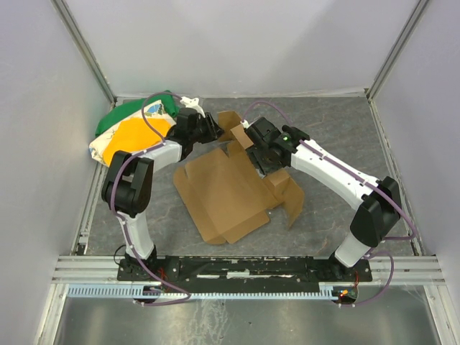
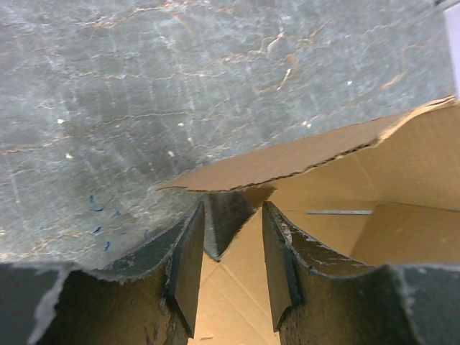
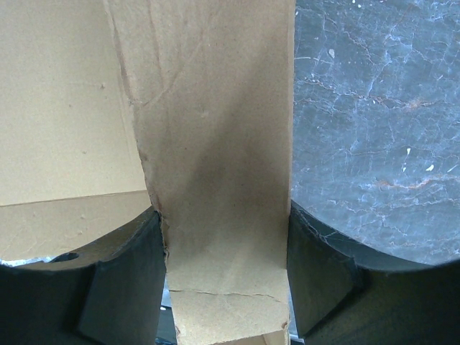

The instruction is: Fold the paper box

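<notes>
The paper box [image 1: 223,190] is a brown die-cut cardboard sheet lying mostly flat in the middle of the table, with flaps raised at its far and right ends. My left gripper [image 1: 213,131] sits at the sheet's far left corner beside a standing flap [image 1: 231,123]. In the left wrist view its jaws stand open [image 2: 232,215] over the cardboard [image 2: 402,180], with nothing between them. My right gripper [image 1: 253,147] is at the right edge. In the right wrist view a cardboard flap [image 3: 215,144] fills the gap and touches both pads of that gripper [image 3: 223,215].
A green, yellow and white cloth bundle [image 1: 133,129] lies at the back left, right behind the left arm. White walls close in the table on three sides. A folded-up flap [image 1: 291,198] stands at the sheet's right end, under the right arm.
</notes>
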